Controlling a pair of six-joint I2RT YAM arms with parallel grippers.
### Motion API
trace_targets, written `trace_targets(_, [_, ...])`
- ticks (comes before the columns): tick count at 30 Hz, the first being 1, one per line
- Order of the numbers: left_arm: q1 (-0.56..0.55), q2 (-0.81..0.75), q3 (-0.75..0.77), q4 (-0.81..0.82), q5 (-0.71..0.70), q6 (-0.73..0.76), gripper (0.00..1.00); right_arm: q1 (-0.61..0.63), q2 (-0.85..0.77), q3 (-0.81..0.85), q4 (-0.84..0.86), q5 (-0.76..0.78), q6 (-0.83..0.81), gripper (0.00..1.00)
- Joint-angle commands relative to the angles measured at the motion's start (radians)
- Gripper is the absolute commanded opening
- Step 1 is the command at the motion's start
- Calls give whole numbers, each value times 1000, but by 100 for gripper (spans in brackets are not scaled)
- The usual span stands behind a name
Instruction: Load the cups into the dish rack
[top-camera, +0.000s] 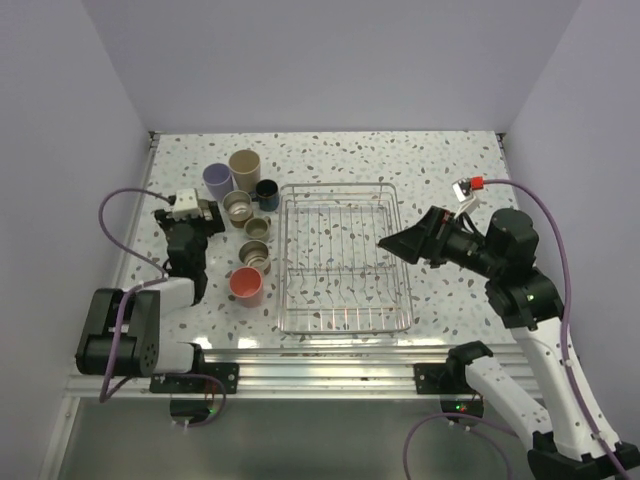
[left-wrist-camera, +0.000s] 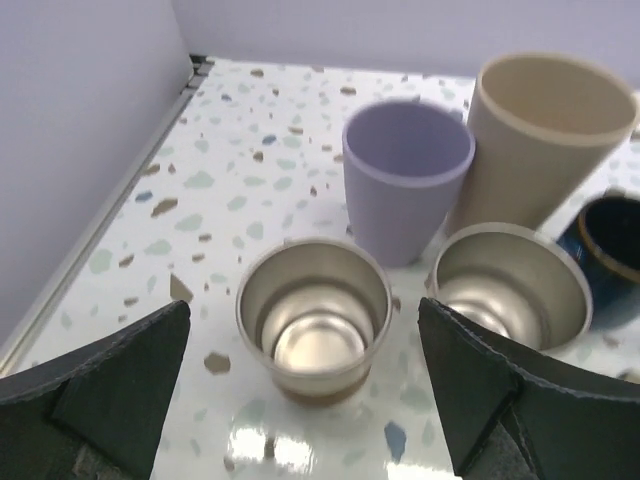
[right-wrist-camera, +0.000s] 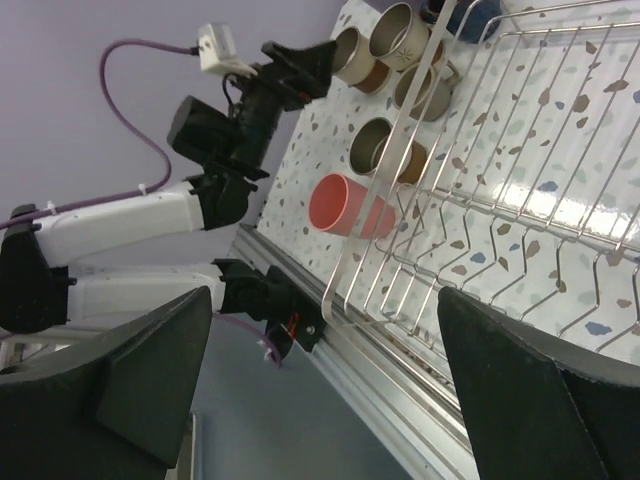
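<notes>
The dish rack (top-camera: 345, 328) sits in the middle of the speckled table (top-camera: 440, 170), and all the cups stand outside it, clustered on the table just to its left. At the far end of the cluster are the lavender tumbler (top-camera: 217, 180) and the tall beige tumbler (top-camera: 245, 165), close together, with the dark blue mug (top-camera: 267, 192) just beside them and near the rack's far left corner. Several short steel cups run down the rack's left side, and the coral-pink cup (top-camera: 246, 286) is the nearest of the line. The left gripper (top-camera: 206, 213) is low at the left of the cluster. Its fingers (left-wrist-camera: 110, 380) are spread wide and grasp nothing. In the left wrist view one steel cup (left-wrist-camera: 313, 320) stands upright between them, with a gap of table on either side, and a second steel cup (left-wrist-camera: 510, 290) is just to its right. The right gripper (top-camera: 386, 243) hangs over the right side of the rack, its jaws also wide apart and empty
</notes>
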Motion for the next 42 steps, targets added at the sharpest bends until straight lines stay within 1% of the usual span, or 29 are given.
trace_targets(1, [33, -90, 179, -306, -11, -74, 100, 0, 3, -17, 72, -79, 45, 99])
trace_targets(2, [41, -106, 242, -346, 9, -89, 100, 0, -5, -28, 89, -85, 46, 99])
trace_targets(3, [47, -121, 279, -448, 14, -111, 100, 1, -11, -39, 109, -99, 55, 99])
trace_targets(4, [57, -132, 321, -507, 3, -173, 100, 0, -17, -52, 158, -108, 84, 99])
trace_targets(5, [82, -126, 422, -574, 5, -201, 100, 1, -20, -83, 175, -122, 103, 99])
trace_targets(6, [114, -93, 481, -714, 46, -247, 100, 0, -17, -92, 175, -116, 123, 98])
trace_targets(7, [132, -65, 542, -780, 75, -267, 100, 0, -8, -103, 192, -127, 132, 99])
trace_targets(8, [143, -34, 663, -841, 104, -278, 100, 1, 21, -130, 224, -145, 147, 98])
trace_targets(9, [160, 1, 725, -957, 157, -281, 94, 1, 40, -138, 251, -163, 160, 99])
trace_targets(10, [163, 67, 780, -1007, 173, -280, 92, 1, 53, -138, 268, -191, 160, 99])
trace_targets(11, [163, 96, 876, -1063, 175, -277, 90, 1, 66, -134, 272, -193, 158, 99])
trace_targets(12, [163, 124, 918, -1144, 175, -272, 87, 3, 70, -129, 270, -193, 154, 99])
trace_targets(14, [163, 179, 1007, -1200, 169, -264, 82, 3, 73, -99, 209, -170, 117, 99])
trace_targets(15, [165, 193, 1032, -1267, 149, -263, 80, 1, 81, -85, 186, -162, 100, 99])
trace_targets(17, [166, 219, 1086, -1335, 130, -267, 76, 3, 86, -41, 122, -151, 46, 99])
trace_targets(18, [171, 219, 1090, -1396, 123, -273, 69, 3, 89, -28, 106, -150, 30, 99])
trace_targets(20, [177, 202, 1068, -1446, 109, -307, 64, 1, 87, 0, 59, -133, -7, 99])
trace_targets(21, [179, 195, 1051, -1488, 94, -321, 63, 1, 87, 3, 52, -127, -14, 99])
trace_targets(24, [191, 150, 951, -1504, 113, -361, 62, 1, 83, 7, 45, -113, -20, 99])
trace_targets(26, [194, 118, 878, -1492, 118, -365, 61, 1, 89, 7, 49, -116, -23, 98])
trace_targets(29, [197, 101, 821, -1470, 140, -364, 58, 3, 101, 0, 65, -133, -18, 98])
trace_targets(32, [197, 93, 778, -1452, 156, -370, 55, 3, 110, -5, 74, -148, -14, 99])
trace_targets(39, [197, 119, 699, -1330, 201, -388, 54, 4, 106, 3, 63, -148, -21, 99])
trace_targets(42, [197, 132, 690, -1303, 202, -404, 52, 3, 103, 10, 48, -145, -27, 98])
